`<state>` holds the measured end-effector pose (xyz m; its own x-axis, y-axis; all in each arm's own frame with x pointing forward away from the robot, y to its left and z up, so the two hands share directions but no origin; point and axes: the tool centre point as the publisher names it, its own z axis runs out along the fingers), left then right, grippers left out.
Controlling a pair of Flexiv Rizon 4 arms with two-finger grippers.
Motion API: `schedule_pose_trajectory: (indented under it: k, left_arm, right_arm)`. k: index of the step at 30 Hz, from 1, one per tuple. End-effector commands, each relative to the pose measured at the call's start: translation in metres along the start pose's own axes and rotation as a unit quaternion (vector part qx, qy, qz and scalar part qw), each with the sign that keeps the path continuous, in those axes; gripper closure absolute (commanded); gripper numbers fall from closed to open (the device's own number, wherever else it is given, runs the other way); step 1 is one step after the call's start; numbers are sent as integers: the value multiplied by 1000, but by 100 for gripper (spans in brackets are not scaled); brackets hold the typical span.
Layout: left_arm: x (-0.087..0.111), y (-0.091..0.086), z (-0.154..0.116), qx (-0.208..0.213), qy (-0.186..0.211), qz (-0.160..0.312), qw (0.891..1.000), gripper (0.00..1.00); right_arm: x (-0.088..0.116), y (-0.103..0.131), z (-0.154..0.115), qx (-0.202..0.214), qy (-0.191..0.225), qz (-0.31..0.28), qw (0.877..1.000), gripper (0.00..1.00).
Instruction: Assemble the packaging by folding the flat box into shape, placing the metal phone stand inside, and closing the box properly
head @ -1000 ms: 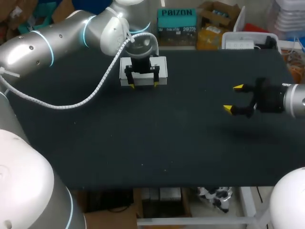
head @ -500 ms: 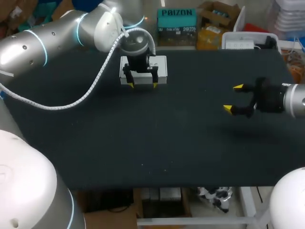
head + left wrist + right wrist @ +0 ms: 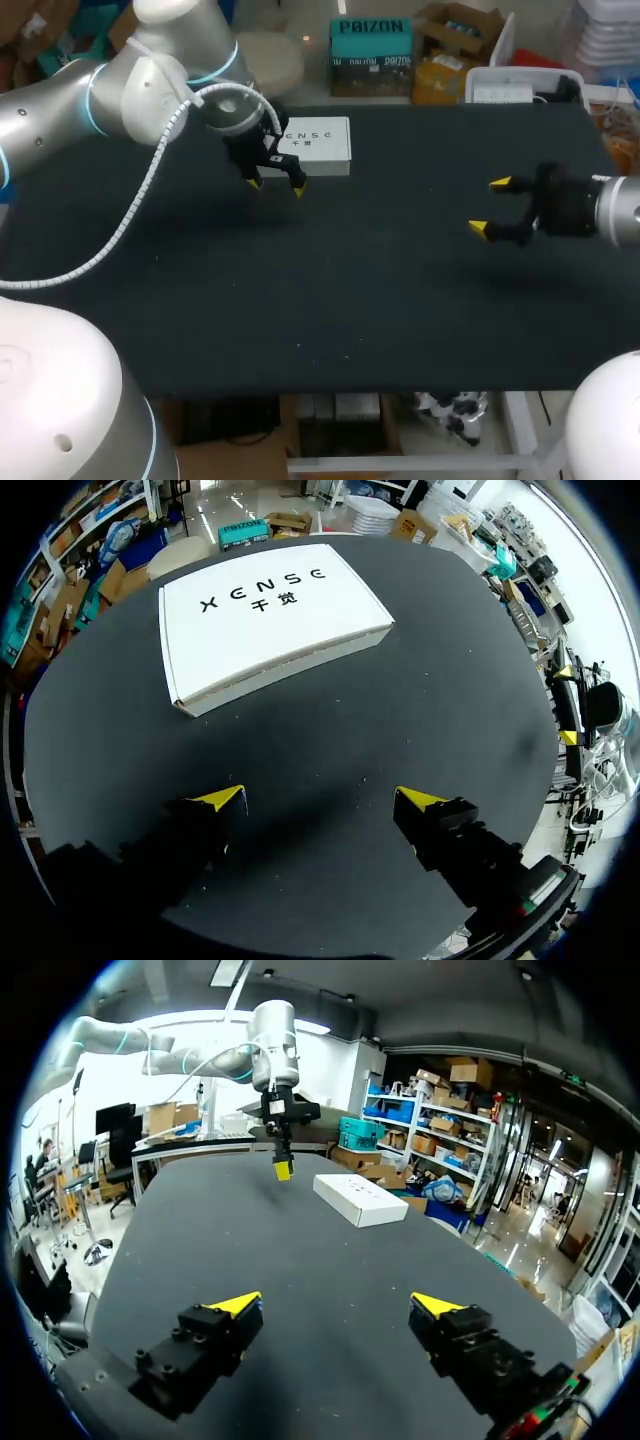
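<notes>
Two yellow-tipped grippers stand spread and empty. The left gripper (image 3: 276, 186) has come off the closed white rectangular cardboard box (image 3: 318, 145) and now hangs just beside its near-left corner. The box lies flat at the far side of the black table (image 3: 350, 300). The right gripper (image 3: 489, 206) remains well apart, unmoved.

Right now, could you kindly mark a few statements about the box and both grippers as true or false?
1. The white box lies closed and flat on the black table. True.
2. The left gripper is shut on the box. False: its fingers are open, and the box lies ahead of them, untouched.
3. The right gripper is open and empty. True.
4. The right gripper hangs directly over the box. False: it hangs over the table's right part, well apart from the box.
</notes>
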<state>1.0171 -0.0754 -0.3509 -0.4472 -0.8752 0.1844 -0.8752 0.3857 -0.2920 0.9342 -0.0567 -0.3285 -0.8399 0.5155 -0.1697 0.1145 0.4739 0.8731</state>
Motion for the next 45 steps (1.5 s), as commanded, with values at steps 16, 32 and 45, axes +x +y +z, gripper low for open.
schedule_pose_trajectory:
  k: [16,32,45]
  left_arm:
    - [-13,45,-42,224,83,200,950,0]
    - [4,98,-62,260,63,206,941,0]
    - [4,127,-75,293,42,200,934,0]
  right_arm:
    - [-1,-1,-1,-3,2,0,1000,0]
    - [-1,-1,-1,-3,2,0,1000,0]
    - [-1,-1,-1,-3,2,0,1000,0]
